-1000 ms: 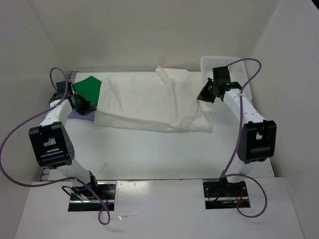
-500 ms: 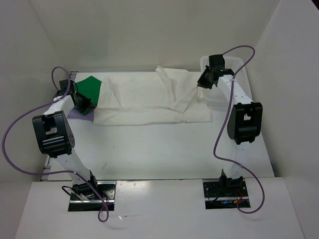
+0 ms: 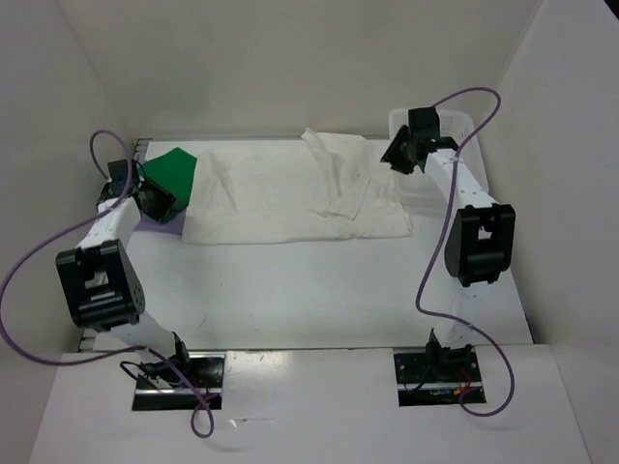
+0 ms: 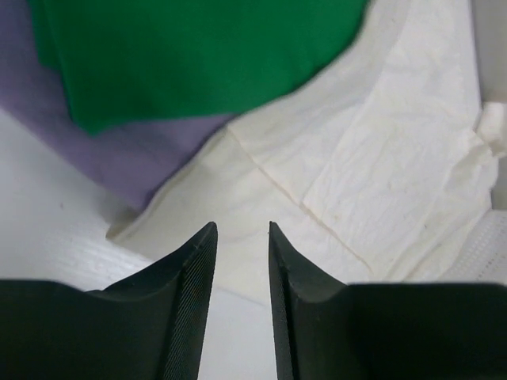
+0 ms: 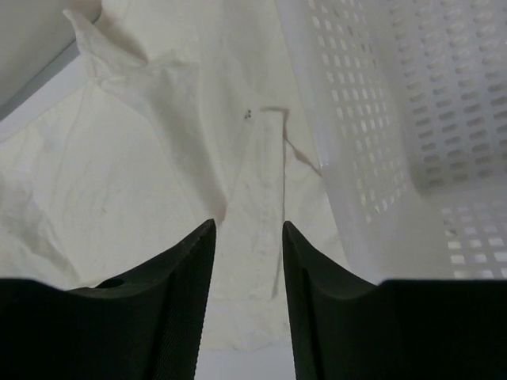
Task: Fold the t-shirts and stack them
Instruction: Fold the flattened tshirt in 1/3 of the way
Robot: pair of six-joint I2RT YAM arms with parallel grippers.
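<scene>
Left fingers [image 4: 188, 301], right fingers [image 5: 190, 301] parted above white shirt [image 3: 280, 198] edges.

you're in a lab robot cell, white panel walls [image 3: 290, 68] round your table [image 3: 319, 290], bolted base plates [image 3: 435, 375], loose purple cables [image 3: 474, 91]

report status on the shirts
Left gripper and right gripper open, empty. White shirt spread out, wrinkled; green shirt on purple shirt at its left. Basket at its right edge.
</scene>
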